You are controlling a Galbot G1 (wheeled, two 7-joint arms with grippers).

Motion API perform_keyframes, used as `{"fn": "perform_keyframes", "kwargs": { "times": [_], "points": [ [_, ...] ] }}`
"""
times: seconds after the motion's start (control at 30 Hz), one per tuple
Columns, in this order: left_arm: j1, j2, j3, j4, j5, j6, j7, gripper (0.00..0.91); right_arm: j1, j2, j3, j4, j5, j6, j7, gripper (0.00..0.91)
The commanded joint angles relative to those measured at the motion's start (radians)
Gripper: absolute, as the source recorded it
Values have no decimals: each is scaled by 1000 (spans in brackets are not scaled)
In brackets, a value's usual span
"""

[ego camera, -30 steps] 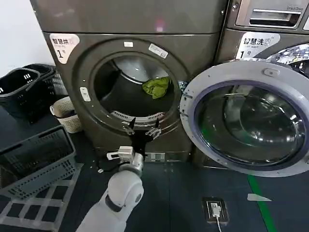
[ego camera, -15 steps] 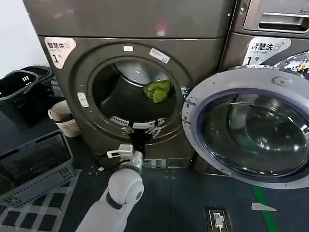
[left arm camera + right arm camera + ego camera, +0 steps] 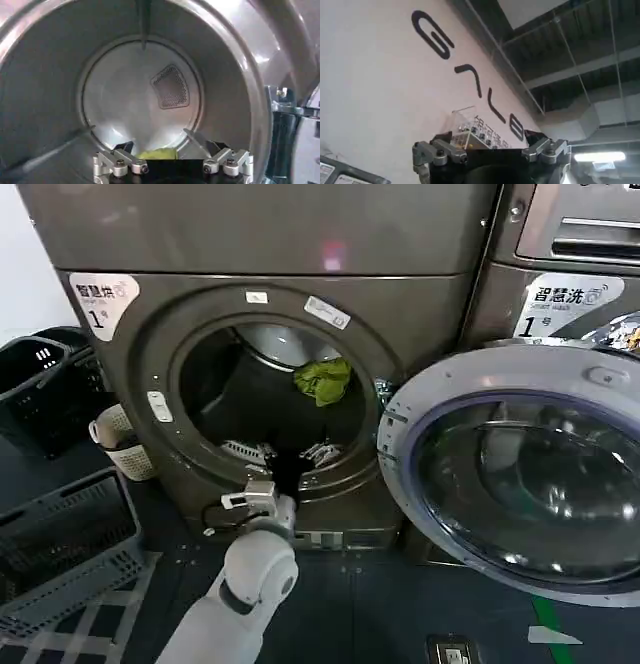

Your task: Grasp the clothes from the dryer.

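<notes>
Clothes (image 3: pixel 322 380) lie bunched deep inside the dryer (image 3: pixel 140 324), at the right side of the silver drum, well apart from the left claw (image 3: pixel 290 454). That claw sits at the porthole's lower rim with its fingers (image 3: pixel 120 162) spread wide and empty. The right claw (image 3: pixel 490 152) points up toward a lettered wall, fingers also spread.

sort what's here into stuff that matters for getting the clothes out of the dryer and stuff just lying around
Belongs to the job:
- clothes, bunched inside the drum
- dryer, door swung open
- left gripper, open at the drum's lower rim

Just lying about:
- dark baskets on the floor
- small pale basket
- neighbouring machine
</notes>
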Motion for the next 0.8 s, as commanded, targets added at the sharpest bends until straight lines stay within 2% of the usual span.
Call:
{"fn": "perform_keyframes", "kwargs": {
  "times": [0.03, 0.7, 0.8],
  "points": [
    [2, -2, -2, 2, 2, -1, 0, 907, 0, 0, 1, 0, -1, 0, 0, 907],
    [0, 3, -14, -3, -2, 1, -1, 907, -9, -4, 15, 6, 3, 3, 2, 907],
    [0, 1, -14, -3, -2, 2, -1, 907, -11, -6, 15, 6, 0, 1, 19, 907]
  ]
}}
